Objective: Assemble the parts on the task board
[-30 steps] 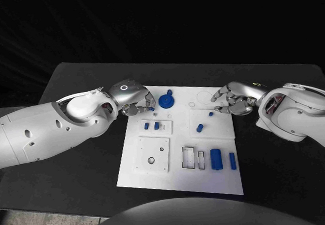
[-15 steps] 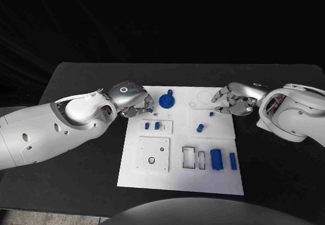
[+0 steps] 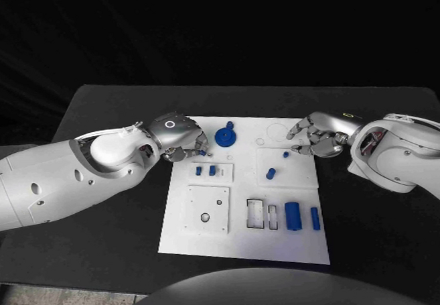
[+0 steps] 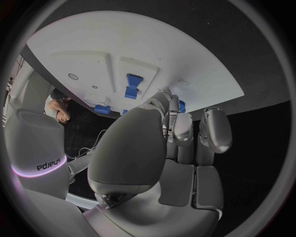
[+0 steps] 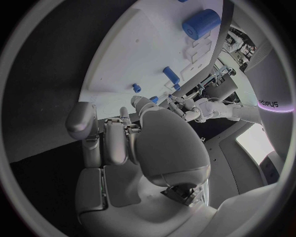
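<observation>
The board [image 3: 244,232] is a white plate lying flat mid-table [image 3: 102,109], with raised white blocks and cut-out slots. On it I count a round blue disc [image 3: 225,136] at the far edge, two small blue pegs [image 3: 205,171] on a block left of centre, two more near the right hand, and two blue bars [image 3: 301,217] lying flat nearer the front. The left hand [image 3: 184,142] sits at the board's far left corner, pinching a small blue part [image 3: 199,152]. The right hand [image 3: 316,139] hovers over the far right edge, fingers curled; I cannot tell if it holds anything. The left wrist view shows the two pegs [image 4: 132,85] beyond the fingers [image 4: 182,128].
</observation>
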`<control>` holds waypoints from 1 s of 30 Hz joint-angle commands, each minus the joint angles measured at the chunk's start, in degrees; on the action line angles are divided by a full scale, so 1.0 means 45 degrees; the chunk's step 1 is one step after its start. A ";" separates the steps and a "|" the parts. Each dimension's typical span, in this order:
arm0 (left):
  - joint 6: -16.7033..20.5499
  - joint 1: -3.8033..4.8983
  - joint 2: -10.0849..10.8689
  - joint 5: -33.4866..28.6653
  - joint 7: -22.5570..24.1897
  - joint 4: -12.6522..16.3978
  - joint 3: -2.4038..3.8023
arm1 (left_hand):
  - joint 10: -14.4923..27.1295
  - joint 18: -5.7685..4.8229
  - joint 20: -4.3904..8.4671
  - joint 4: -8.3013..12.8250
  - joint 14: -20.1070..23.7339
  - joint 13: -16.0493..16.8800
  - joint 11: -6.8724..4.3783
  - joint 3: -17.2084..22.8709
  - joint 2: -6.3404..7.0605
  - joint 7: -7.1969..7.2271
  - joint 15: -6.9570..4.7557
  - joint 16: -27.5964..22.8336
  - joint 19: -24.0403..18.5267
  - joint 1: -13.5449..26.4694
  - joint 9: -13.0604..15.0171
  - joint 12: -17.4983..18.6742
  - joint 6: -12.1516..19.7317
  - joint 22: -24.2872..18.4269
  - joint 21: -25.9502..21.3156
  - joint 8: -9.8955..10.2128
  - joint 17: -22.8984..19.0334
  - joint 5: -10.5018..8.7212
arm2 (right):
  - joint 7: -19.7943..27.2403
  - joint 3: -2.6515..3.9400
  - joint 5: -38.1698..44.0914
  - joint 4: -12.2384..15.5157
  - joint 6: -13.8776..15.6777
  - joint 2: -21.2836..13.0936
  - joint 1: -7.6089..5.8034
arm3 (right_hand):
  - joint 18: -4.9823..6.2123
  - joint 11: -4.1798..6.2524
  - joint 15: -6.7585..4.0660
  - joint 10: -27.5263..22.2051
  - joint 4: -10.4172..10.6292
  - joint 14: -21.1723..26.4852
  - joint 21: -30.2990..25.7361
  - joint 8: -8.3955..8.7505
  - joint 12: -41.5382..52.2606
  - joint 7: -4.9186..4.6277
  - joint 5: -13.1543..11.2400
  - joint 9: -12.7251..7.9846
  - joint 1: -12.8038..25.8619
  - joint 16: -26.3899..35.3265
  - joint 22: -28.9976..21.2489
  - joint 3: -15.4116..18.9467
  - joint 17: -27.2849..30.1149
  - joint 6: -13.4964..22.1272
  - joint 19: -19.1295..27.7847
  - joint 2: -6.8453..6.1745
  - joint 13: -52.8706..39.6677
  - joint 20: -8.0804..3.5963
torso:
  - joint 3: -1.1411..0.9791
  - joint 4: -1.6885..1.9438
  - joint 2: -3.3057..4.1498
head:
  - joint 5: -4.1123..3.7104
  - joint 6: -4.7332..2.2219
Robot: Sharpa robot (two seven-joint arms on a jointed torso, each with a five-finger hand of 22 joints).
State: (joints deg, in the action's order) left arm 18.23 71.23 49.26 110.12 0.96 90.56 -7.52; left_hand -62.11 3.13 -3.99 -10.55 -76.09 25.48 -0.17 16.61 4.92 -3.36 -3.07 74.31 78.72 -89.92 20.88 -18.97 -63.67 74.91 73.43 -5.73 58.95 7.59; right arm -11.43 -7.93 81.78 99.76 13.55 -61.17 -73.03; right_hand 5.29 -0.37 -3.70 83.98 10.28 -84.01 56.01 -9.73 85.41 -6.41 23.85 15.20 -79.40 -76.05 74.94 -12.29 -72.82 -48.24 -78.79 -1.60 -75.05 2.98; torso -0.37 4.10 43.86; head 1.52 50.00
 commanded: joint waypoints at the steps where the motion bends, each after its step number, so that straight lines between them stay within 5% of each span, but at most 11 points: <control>1: -0.0534 0.0012 -0.0048 0.0190 -0.0191 0.0036 -0.0003 | -0.0109 0.0152 0.0019 0.0044 0.0111 -0.0025 0.0016 0.0034 0.0112 0.0054 -0.0002 -0.0069 -0.0085 0.0013 -0.0009 0.0069 0.0028 0.2196 -0.0060 0.0012 -0.0030 -0.0030 | -0.0068 0.0000 0.0029 0.0016 -0.0179 -0.0001 0.0010 | 0.0245 -0.0053 0.0112 0.0231 0.0000 -0.0361 -0.0048 -0.0067 -0.0088 0.0015 -0.0024 -0.0012 -0.0140 0.0039 0.1092 -0.0072 0.0018 -0.0081 0.0084 -0.0012 -0.2345 0.0018 | 0.0003 -0.0001 -0.0002 | -0.0014 -0.0001; 30: -0.0503 0.0009 -0.0287 0.0038 -0.0419 -0.0003 -0.0006 | -0.0154 0.0139 0.0003 0.0026 0.0098 -0.0077 0.0036 0.0051 0.0110 0.0022 0.0000 -0.0073 -0.0046 0.0069 -0.0052 0.0104 0.0076 0.2215 -0.0014 0.0069 -0.0021 -0.0030 | -0.0085 0.0000 0.0029 0.0004 -0.0183 0.0006 0.0017 | 0.0251 -0.0051 0.0113 0.0219 -0.0018 -0.0353 -0.0086 -0.0074 -0.0100 0.0018 -0.0029 -0.0015 -0.0146 0.0047 0.1086 -0.0093 0.0023 -0.0099 0.0097 -0.0028 -0.2335 0.0021 | 0.0010 0.0010 0.0002 | -0.0048 -0.0001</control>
State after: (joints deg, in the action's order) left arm 15.94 71.23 48.11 110.42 -0.59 90.47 -7.56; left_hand -62.32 3.14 -3.99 -10.55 -76.09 25.18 0.03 16.61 5.14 -3.35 -3.07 74.32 78.73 -89.70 20.64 -18.74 -63.65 74.93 73.43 -5.61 58.81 7.59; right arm -11.59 -7.93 81.78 99.77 13.41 -61.16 -73.01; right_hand 5.28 -0.37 -3.70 83.98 10.12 -84.01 56.02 -9.73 85.20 -6.41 23.85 15.21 -79.40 -76.05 74.91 -12.46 -72.77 -48.24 -78.79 -1.60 -75.05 2.98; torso -0.32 4.11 43.86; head 1.33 50.00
